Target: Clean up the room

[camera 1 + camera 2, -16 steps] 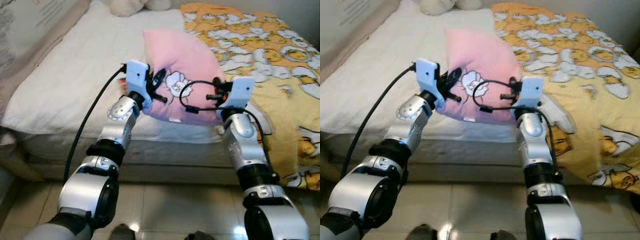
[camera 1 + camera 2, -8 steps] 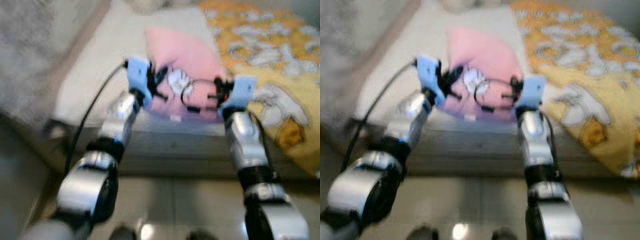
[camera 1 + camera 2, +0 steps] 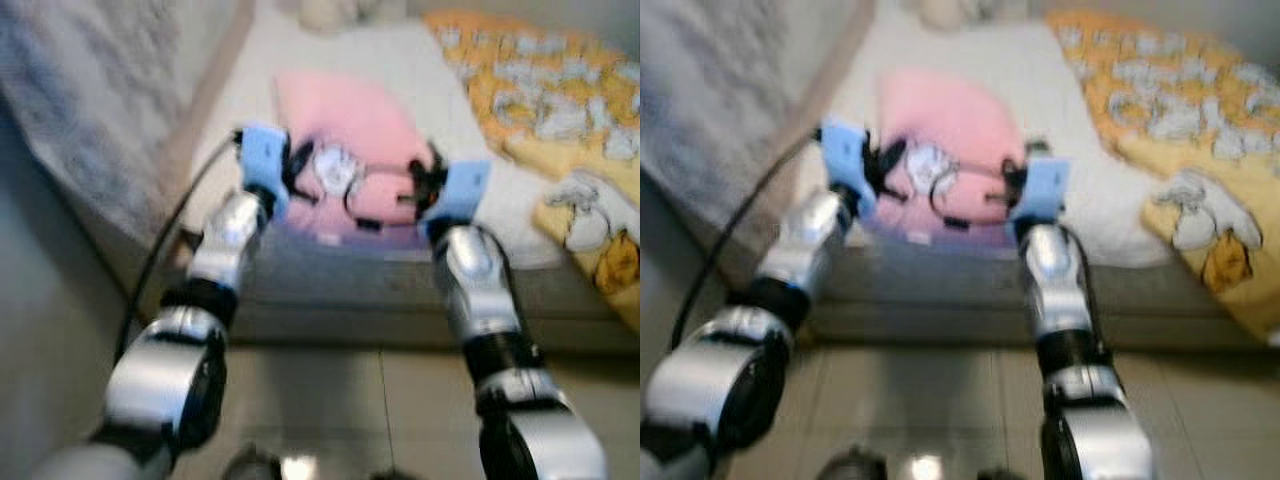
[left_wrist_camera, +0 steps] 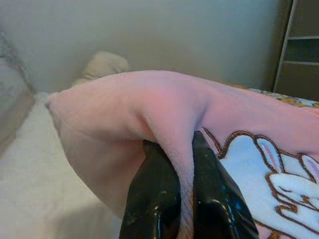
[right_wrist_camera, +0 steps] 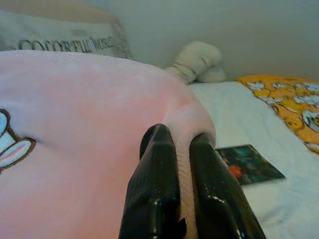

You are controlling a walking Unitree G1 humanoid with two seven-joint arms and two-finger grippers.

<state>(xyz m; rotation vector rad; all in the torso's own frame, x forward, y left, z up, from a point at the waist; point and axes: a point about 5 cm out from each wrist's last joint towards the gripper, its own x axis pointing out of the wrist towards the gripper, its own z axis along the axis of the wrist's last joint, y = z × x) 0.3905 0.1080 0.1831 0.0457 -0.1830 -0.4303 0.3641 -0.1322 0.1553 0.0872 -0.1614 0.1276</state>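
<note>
A pink pillow [image 3: 345,130] with a white bunny patch [image 3: 334,166] hangs over the near edge of the bed [image 3: 350,60]. My left gripper [image 3: 296,172] is shut on a fold at the pillow's left side; the wrist view shows pink fabric [image 4: 182,199] pinched between the black fingers [image 4: 154,199]. My right gripper [image 3: 428,182] is shut on the pillow's right edge, with the fabric [image 5: 185,164] squeezed between its fingers [image 5: 155,184]. Both arms hold the pillow out in front of me.
A yellow blanket [image 3: 560,110] with white cartoon prints covers the bed's right side. A printed grey cushion [image 3: 110,110] stands at the left. A beige plush toy [image 5: 197,59] lies at the bed's far end, and a dark card [image 5: 246,163] rests on the sheet. Tiled floor [image 3: 330,400] lies below.
The head view has swung left and turned blurry, so the grey cushion at the left shows larger. Both grippers keep their hold on the pillow.
</note>
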